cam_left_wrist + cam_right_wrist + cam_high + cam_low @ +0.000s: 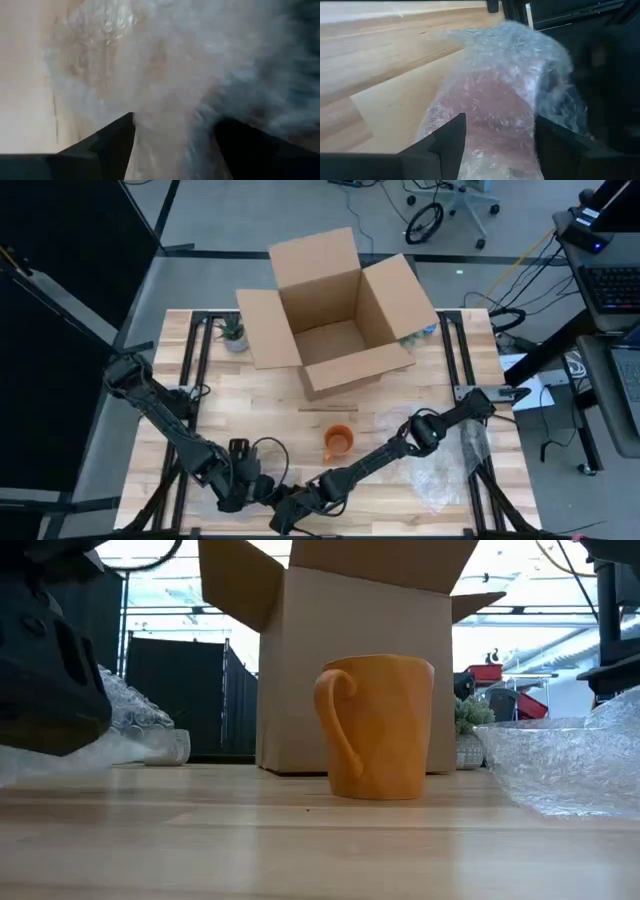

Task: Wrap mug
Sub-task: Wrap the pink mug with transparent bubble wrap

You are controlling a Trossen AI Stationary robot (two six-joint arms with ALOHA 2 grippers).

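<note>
Wooden table (pixel 240 395): we see both grippers low at its near edge, left gripper (pixel 175 145) and right gripper (pixel 500 145) parted around bubble wrap (pixel 505 100); the upright mug (pixel 338 442) stands just beyond, nearer the right arm.

Orange mug (pixel 338 442) mid-frame on a pale wood-grain desk (pixel 250 400); brown cardboard box (pixel 335 310) above it; clear bubble wrap (pixel 445 470) lower right.

Mug (pixel 380 727): matt orange, smooth.
Bubble wrap (pixel 505 100): clear glossy plastic, between right pincer's fingers.
Table (pixel 250 415): pale wood.
Box (pixel 335 310): matt cardboard.
</note>
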